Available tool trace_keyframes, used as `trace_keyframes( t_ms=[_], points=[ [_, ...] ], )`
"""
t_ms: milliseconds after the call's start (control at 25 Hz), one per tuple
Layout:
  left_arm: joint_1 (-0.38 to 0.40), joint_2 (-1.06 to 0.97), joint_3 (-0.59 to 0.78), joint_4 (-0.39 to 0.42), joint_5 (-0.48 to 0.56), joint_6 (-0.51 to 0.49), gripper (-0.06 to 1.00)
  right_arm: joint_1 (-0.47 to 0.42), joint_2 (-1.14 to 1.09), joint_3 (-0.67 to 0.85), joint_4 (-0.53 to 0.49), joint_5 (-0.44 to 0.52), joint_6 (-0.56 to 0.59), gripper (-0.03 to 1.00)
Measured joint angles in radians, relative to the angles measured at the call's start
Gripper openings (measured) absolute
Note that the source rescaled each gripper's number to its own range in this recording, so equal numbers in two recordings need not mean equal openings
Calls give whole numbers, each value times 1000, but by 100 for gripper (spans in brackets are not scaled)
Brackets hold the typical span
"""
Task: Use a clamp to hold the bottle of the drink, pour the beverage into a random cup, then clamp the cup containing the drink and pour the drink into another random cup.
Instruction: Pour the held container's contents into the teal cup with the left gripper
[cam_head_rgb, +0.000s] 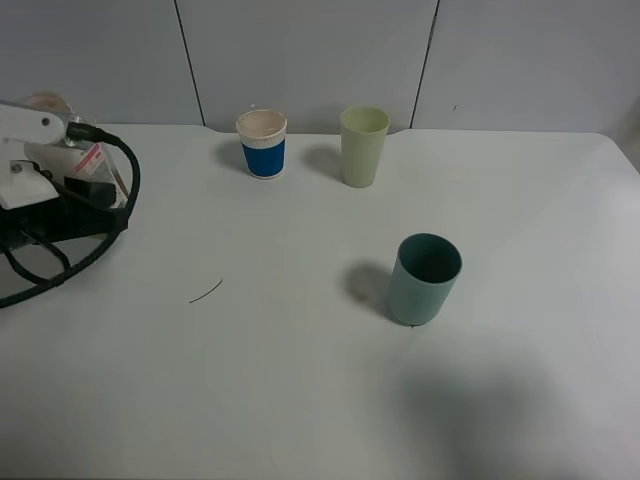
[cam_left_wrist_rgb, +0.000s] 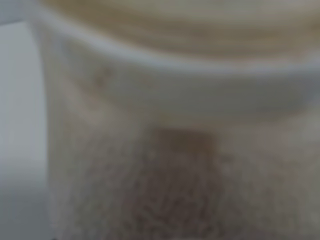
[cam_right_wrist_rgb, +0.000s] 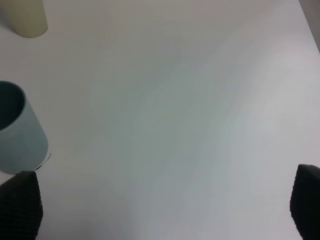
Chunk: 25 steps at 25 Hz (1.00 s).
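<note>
Bottle (cam_head_rgb: 88, 160) with a red-and-white label is held up off the counter at the far left. It is pinched in the left claw (cam_head_rgb: 45, 165), whose black jaws are pressed together on it. The left wrist view is filled by its blurred threaded mouth and translucent wall, with a brownish tint of beverage (cam_left_wrist_rgb: 180, 150) behind. A black cable (cam_head_rgb: 60, 260) loops below that arm. Further right, near the back wall, a blue-banded paper cup (cam_head_rgb: 262, 145) and then the pale yellow-green tumbler (cam_head_rgb: 363, 146) stand upright, apart from each other. Right again and nearer the front, the teal cup (cam_head_rgb: 425, 278) stands upright, well apart from the bottle. The right claw (cam_right_wrist_rgb: 162, 210) shows only in its wrist view, its fingers (cam_right_wrist_rgb: 20, 207) spread wide. The teal cup is just beside one of them, not between them.
</note>
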Motion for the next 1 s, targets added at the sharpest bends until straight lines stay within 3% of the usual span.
trace_keyframes(
  t_ms=[160,360,640,680,880,1000],
  points=[
    [-11,-1,-47,-199,67,128,6,0,0,0,0,0,0,100],
    [-120,0,-100,-490,53,426,6,0,0,0,0,0,0,100],
    [-339,33,-179,-909,-152,901,6,0,0,0,0,0,0,100],
    [-339,33,-179,-909,-152,901,6,0,0,0,0,0,0,100],
    [-463,92,-260,-1093,-271,1140,6,0,0,0,0,0,0,100],
    [-532,160,-322,-1153,-316,1229,6,0,0,0,0,0,0,100]
  ],
)
